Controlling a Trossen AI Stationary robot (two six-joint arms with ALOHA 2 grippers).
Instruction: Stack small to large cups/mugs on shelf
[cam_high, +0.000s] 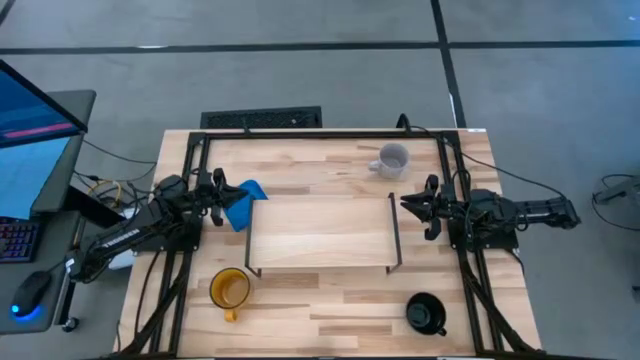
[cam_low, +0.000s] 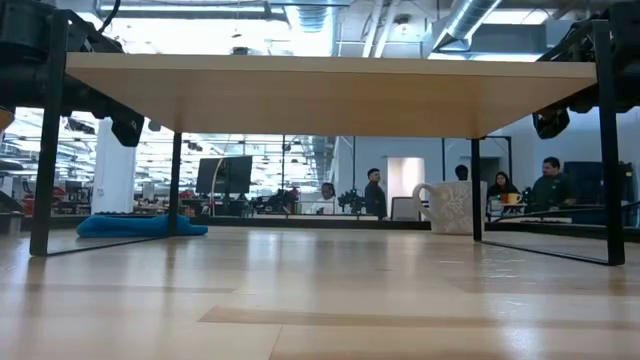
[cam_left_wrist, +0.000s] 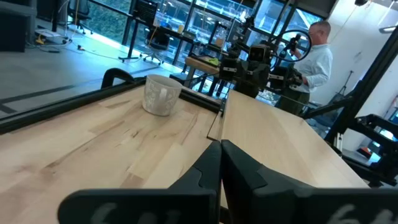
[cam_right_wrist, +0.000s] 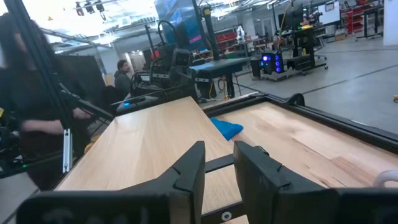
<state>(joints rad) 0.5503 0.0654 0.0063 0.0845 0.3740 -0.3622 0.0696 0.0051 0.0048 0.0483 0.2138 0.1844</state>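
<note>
The shelf (cam_high: 320, 232), a low light-wood board on thin black legs, stands at the table's middle. A pale grey-white mug (cam_high: 392, 160) sits upright far right of it, a yellow-orange mug (cam_high: 230, 290) near left and a black mug (cam_high: 425, 313) near right, all on the tabletop. My left gripper (cam_high: 222, 195) hovers level off the shelf's left end, shut (cam_left_wrist: 219, 163), holding nothing. My right gripper (cam_high: 410, 205) hovers off the shelf's right end, slightly open (cam_right_wrist: 219, 168), with nothing between its fingers. The low view shows the shelf's underside (cam_low: 330, 95) and the pale mug (cam_low: 450, 207).
A blue cloth (cam_high: 245, 203) lies flat on the table under and beside my left gripper, by the shelf's far left corner. Black frame rails (cam_high: 190, 170) run along the table's edges. A keyboard (cam_high: 262, 119) sits beyond the far edge. People (cam_low: 548, 180) stand in the room behind.
</note>
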